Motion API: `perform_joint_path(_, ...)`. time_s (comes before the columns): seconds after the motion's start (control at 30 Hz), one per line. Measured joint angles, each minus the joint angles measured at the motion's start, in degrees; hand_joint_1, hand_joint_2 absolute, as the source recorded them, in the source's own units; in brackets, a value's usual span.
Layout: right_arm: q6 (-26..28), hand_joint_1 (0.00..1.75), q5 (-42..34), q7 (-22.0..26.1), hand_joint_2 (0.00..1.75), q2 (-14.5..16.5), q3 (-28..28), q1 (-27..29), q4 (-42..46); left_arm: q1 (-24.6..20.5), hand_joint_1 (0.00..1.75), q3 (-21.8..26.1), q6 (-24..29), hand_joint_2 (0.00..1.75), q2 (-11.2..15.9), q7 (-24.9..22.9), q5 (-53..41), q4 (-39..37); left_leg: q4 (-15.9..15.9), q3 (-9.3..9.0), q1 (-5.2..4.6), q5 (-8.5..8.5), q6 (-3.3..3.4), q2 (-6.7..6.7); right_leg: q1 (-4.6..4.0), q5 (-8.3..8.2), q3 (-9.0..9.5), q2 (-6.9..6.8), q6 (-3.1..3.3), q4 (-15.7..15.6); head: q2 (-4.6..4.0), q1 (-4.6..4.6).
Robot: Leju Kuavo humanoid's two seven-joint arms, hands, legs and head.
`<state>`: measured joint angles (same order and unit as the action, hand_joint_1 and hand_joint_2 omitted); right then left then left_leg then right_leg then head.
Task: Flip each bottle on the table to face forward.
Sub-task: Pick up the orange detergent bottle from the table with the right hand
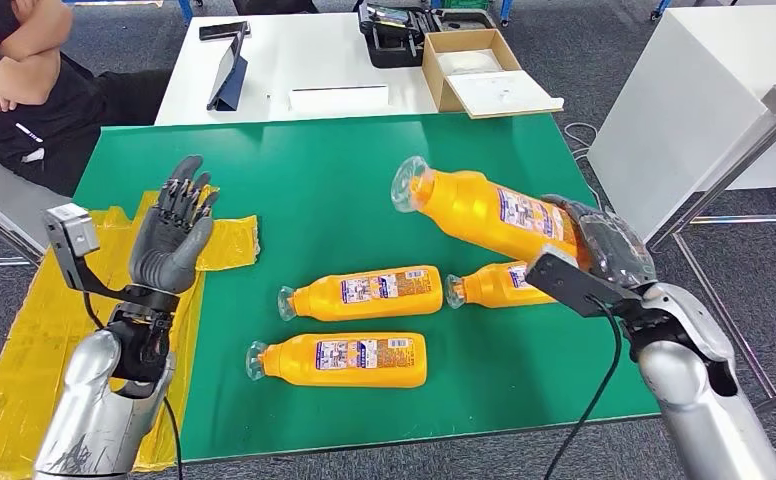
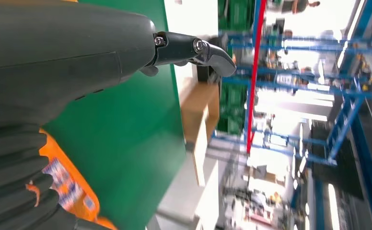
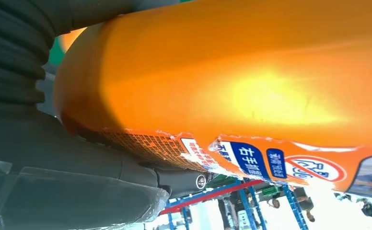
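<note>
Presently the right robot hand [image 1: 599,245] clasps the base end of a large orange plastic bottle with a clear cap [image 1: 484,212], holding it tilted above the green worktop [image 1: 314,190], presumably so it can be rotated until its label faces forward. Three more orange bottles [image 1: 359,293] lie on their sides near the held bottle, closer to the robot. Well away from that bottle, the left robot hand [image 1: 172,235] stands upright with fingers spread, holding nothing.
</note>
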<state>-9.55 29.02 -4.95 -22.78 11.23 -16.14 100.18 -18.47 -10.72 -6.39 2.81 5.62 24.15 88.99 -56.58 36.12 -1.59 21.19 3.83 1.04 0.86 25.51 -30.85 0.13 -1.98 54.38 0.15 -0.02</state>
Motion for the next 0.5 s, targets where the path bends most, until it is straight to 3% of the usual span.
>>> perform_joint_path(0.23, 3.95, 1.75, -1.34, -3.46, 1.75, 9.89, 6.23, -11.75, -11.30, -3.35, 0.00, -5.26, 0.75, 1.75, -2.55, -0.80, 4.60, -1.50, -0.01, 0.01, 0.01, -0.05, -0.01, 0.01, 0.01, -0.02, -0.04, -0.01, -0.02, 0.02, 0.00, 0.01)
perform_joint_path(0.5, 7.89, 1.75, -2.26, -3.70, 1.75, 17.92, 9.46, -16.82, -18.52, -5.66, 0.00, -8.42, 3.16, 1.75, -4.92, -1.53, 9.51, -2.50, -0.01, 0.15, 0.01, -0.05, -0.01, 0.05, 0.01, -0.01, -0.16, -0.02, -0.02, 0.03, 0.00, 0.01)
